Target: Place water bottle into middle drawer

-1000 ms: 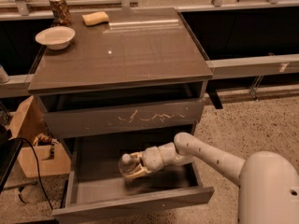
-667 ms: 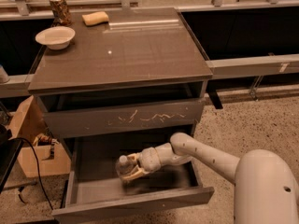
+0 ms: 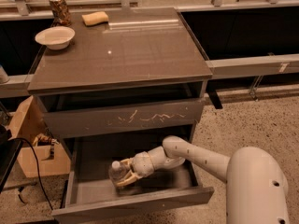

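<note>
- Cabinet: grey-brown drawer unit with a flat glossy top [image 3: 140, 55], the largest item in my view, standing on a speckled floor.
- Robot arm: white smooth-shelled arm [image 3: 201, 158], reaching from lower right leftward into the open drawer.
- Middle drawer: wide shallow grey drawer box with a plain front panel [image 3: 140, 205], pulled well out, with the arm's wrist inside its walls.
- Upper drawer front: grey panel with pale scratch marks [image 3: 126, 118], shut, directly above the open drawer.
- Cardboard box: brown open carton [image 3: 25, 134] on the floor to the left of the cabinet, with a black cable [image 3: 35, 164] trailing past it.
- Bowl: pale round bowl [image 3: 55, 36] at the back left of the cabinet top.
- Sponge: tan oblong block [image 3: 95, 18] at the back edge, right of the bowl and apart from it.
- Can: patterned metal can [image 3: 60, 10] in the back left corner, behind the bowl.
- Gripper: two-finger gripper [image 3: 124, 177] with tan fingers, inside the middle drawer, left of centre and low over its floor. I read it as clenched around the bottle.
- Water bottle: small clear crinkled plastic bottle [image 3: 117, 171] with a white cap, tilted in that grasp, within the drawer's walls. I cannot tell whether it touches the floor.
- Status, my judgement: the carry into the drawer is done. Setting down, letting go and pulling the arm clear are left.
</note>
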Controlling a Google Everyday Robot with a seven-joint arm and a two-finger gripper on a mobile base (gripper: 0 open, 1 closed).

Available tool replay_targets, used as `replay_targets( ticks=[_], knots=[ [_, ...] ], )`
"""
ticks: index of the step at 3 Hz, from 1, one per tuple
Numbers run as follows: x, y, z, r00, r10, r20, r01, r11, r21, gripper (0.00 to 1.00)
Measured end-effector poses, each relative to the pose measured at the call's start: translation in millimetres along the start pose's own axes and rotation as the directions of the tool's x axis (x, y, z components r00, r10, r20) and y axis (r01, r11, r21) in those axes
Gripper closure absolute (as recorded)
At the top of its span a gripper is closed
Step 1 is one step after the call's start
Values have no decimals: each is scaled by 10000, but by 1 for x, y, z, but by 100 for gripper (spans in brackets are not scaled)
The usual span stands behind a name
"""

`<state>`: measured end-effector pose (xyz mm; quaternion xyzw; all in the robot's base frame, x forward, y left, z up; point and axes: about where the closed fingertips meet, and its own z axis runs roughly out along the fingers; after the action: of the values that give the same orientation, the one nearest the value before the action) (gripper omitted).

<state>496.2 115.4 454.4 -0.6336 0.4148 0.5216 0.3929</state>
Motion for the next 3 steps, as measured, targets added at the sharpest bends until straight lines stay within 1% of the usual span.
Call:
replay_targets(
  ticks=[1, 3],
  knots=[
    [3, -3, 3, 10000, 0, 47, 0, 10000, 20, 100],
    [4, -11, 4, 10000, -87, -1, 87, 9995, 313, 100]
  ],
)
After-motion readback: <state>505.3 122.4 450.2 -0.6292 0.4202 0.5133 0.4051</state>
